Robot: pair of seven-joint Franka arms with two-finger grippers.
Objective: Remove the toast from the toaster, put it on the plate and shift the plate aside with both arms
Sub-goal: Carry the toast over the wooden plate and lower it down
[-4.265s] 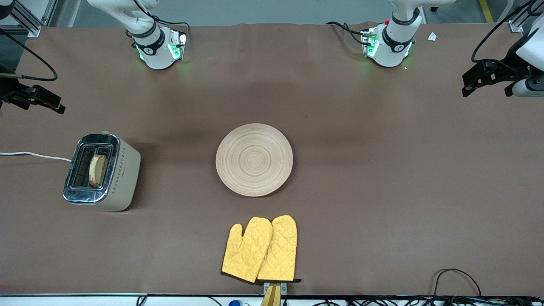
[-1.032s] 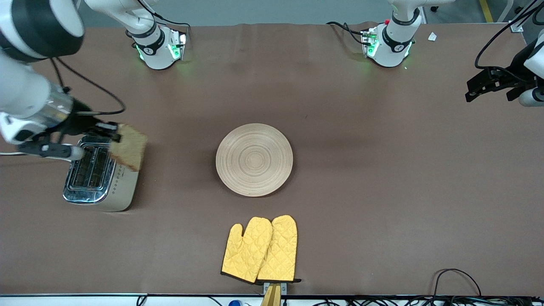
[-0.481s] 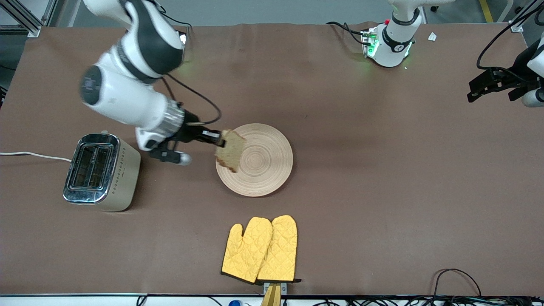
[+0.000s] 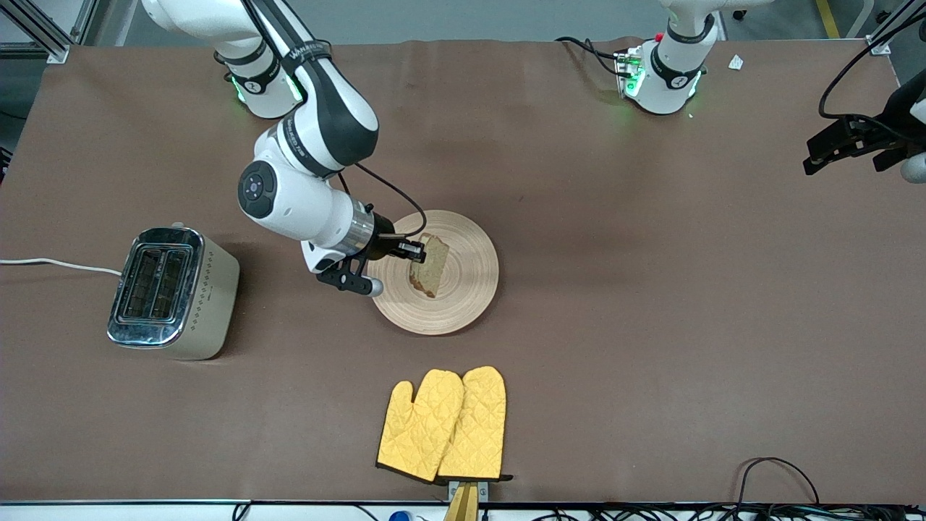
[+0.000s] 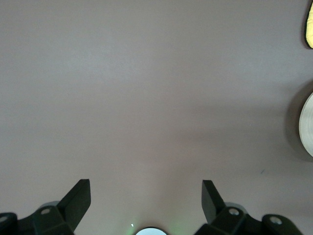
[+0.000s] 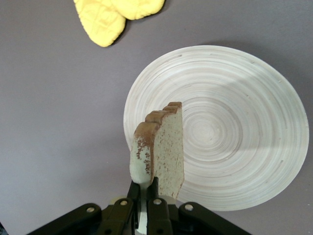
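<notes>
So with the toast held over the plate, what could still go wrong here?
The right hand pinches the toast by one edge only, so it might slip or tear. Held upright over the plate, it could land on edge and tumble off. The left hand waits open over the table's end.

no legible text, labels or numbers anywhere

My left tool (image 4: 821,155) half cut by front view edge. Plate (image 5: 307,125) and mitts (image 5: 309,27) clipped in left wrist view. Toast (image 6: 161,152) lower edge hidden between my right tool (image 6: 144,196) fingers.
</notes>
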